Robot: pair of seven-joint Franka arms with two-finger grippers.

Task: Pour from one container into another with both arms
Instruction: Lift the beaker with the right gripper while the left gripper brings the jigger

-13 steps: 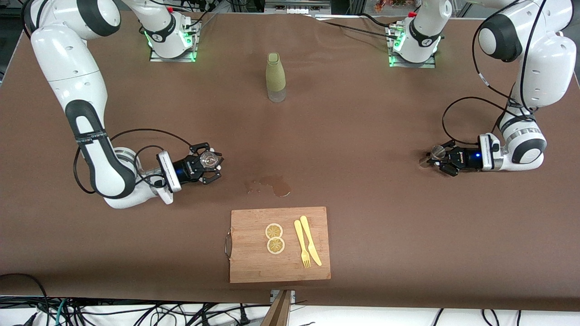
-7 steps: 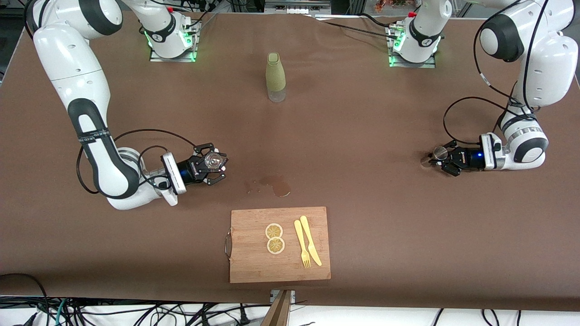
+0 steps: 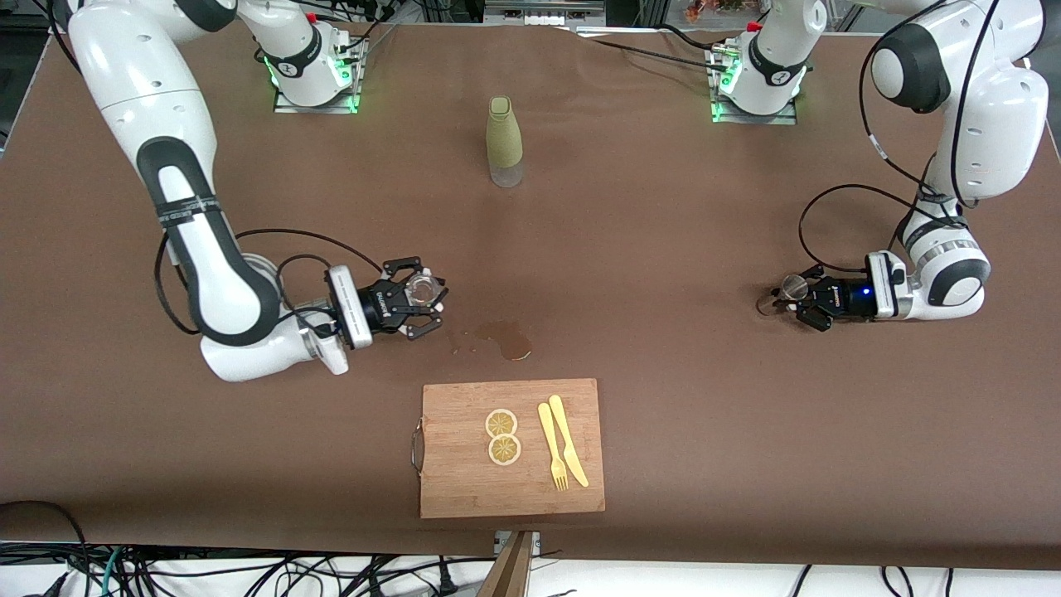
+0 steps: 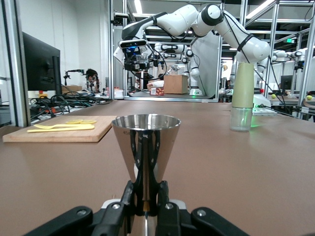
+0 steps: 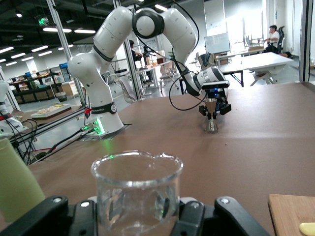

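While upright, glass beaker [image 3: 424, 288] in right gripper [image 3: 419, 303], metal jigger [image 3: 789, 289] in left gripper [image 3: 802, 300].

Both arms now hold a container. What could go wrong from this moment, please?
1. The left gripper clamps the metal jigger only at its narrow waist, so it may tip or slip once it is tilted.
2. The right gripper holds a glass beaker with a small mouth; a poor alignment could spill.
3. A wet stain already lies on the table, close to the cutting board.
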